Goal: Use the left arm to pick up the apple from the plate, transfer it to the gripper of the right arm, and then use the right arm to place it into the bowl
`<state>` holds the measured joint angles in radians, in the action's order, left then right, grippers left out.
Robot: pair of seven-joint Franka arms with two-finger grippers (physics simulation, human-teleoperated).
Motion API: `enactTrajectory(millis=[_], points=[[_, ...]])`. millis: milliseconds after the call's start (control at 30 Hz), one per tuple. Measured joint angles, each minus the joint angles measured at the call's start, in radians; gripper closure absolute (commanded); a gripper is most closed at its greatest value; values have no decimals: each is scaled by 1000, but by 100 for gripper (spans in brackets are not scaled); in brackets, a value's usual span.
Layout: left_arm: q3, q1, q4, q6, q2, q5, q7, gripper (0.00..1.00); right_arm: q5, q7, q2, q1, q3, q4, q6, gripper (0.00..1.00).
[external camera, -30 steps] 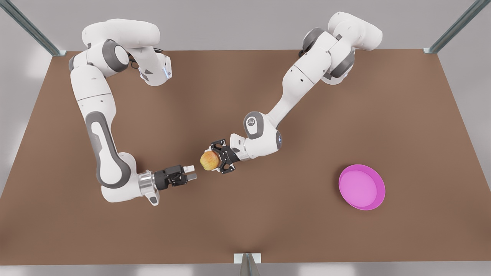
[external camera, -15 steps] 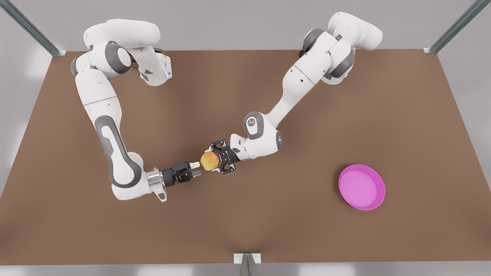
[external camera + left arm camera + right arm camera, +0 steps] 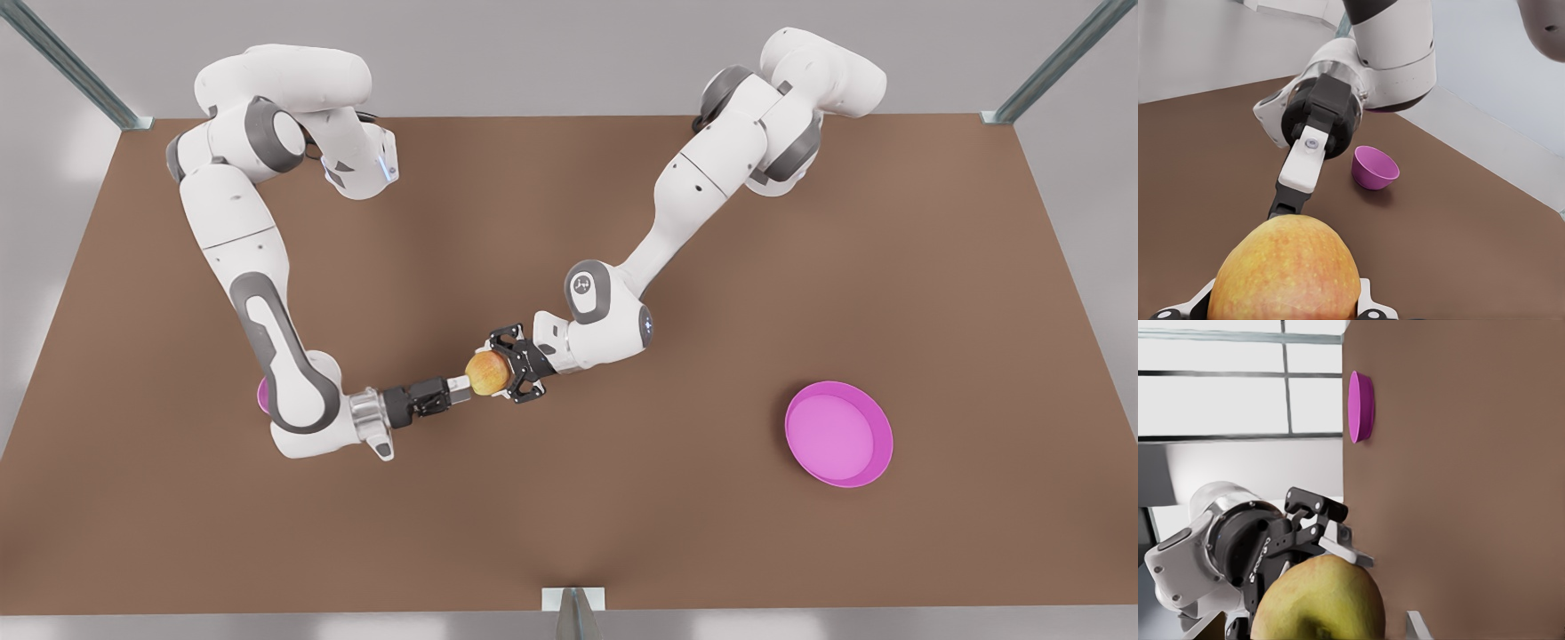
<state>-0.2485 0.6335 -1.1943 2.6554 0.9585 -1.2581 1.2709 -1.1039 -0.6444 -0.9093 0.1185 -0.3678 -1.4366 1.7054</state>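
I see the left end effector (image 3: pixel 514 366) clamping the apple (image 3: pixel 485 373); the right end effector (image 3: pixel 460 389), fingers apparently spread, meets its left side.

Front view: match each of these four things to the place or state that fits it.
Things:
1. apple
2. plate
3. bowl
4. right gripper

Places or states:
A. lies bare on the table at the front view's right
B. reaches the apple from the side opposite the left gripper
C. held off the table in the left gripper
D. stands on the table, mostly hidden behind the right arm in the front view

Pairs: 1-C, 2-A, 3-D, 4-B
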Motion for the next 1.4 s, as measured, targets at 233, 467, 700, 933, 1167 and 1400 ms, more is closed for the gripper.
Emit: enactTrajectory(millis=[233,467,700,933,1167,1400], points=[[0,0,0,0,0,0,1,33,1,25,0,-17,0,-2,19,0],[0,2,0,0,0,1,2,33,1,41,2,-18,-4,-12,19,0],[0,3,0,0,0,1,2,33,1,51,12,-18,-10,-16,1,0],[0,3,0,0,0,1,3,33,1,55,12,-27,-15,-26,3,0],[1,3,-1,0,0,2,4,33,1,58,12,-34,-23,-33,11,0],[0,3,-1,-1,0,2,5,33,0,59,14,-34,-25,-38,18,15]])
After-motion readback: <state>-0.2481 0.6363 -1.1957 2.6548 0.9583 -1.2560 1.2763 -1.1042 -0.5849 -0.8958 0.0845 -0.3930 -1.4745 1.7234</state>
